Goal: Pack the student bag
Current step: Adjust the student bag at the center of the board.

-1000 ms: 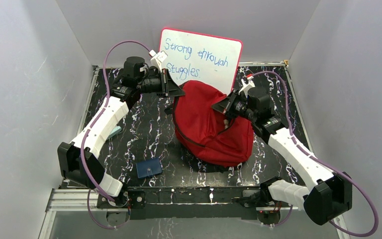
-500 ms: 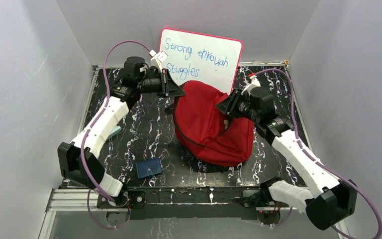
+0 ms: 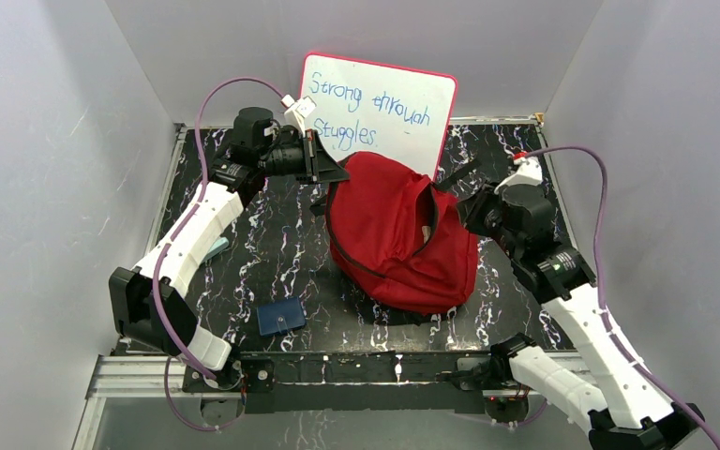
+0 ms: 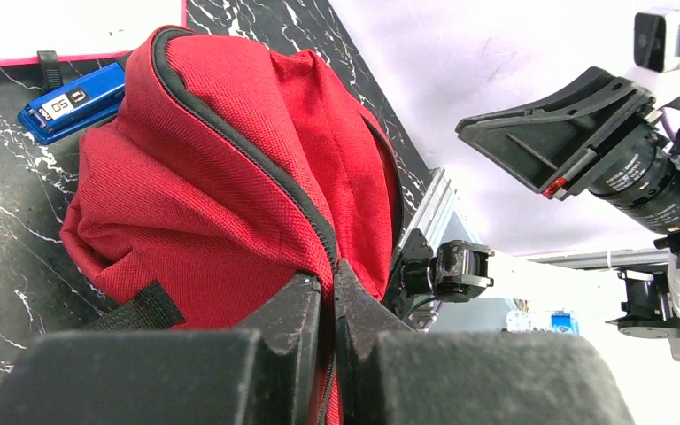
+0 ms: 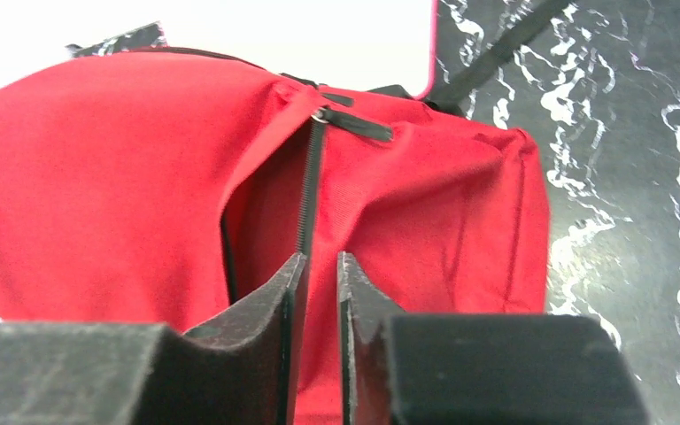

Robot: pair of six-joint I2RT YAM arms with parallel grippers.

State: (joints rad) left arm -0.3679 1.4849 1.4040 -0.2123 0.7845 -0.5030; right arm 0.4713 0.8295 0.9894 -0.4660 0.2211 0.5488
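Note:
The red student bag [image 3: 394, 234] lies in the middle of the black marbled table, leaning on a whiteboard. My left gripper [image 3: 331, 176] is at its far left top, shut on the bag's zipper edge [image 4: 329, 283]. My right gripper [image 3: 459, 199] hovers just off the bag's right side, its jaws a narrow gap apart with nothing between them [image 5: 320, 261]. In the right wrist view the zipper [image 5: 305, 195] is parted into a dark slit below the black zipper pull [image 5: 354, 124]. The inside of the bag is partly visible.
A whiteboard [image 3: 380, 103] with blue writing stands behind the bag. A blue stapler [image 4: 71, 102] lies by the bag's far side. A dark blue flat card [image 3: 281, 316] lies near the front left. A teal item [image 3: 217, 247] shows under the left arm.
My right gripper has let go of the bag and drawn back to the right and up. The bag's right side now shows a slit. The left gripper has held still.

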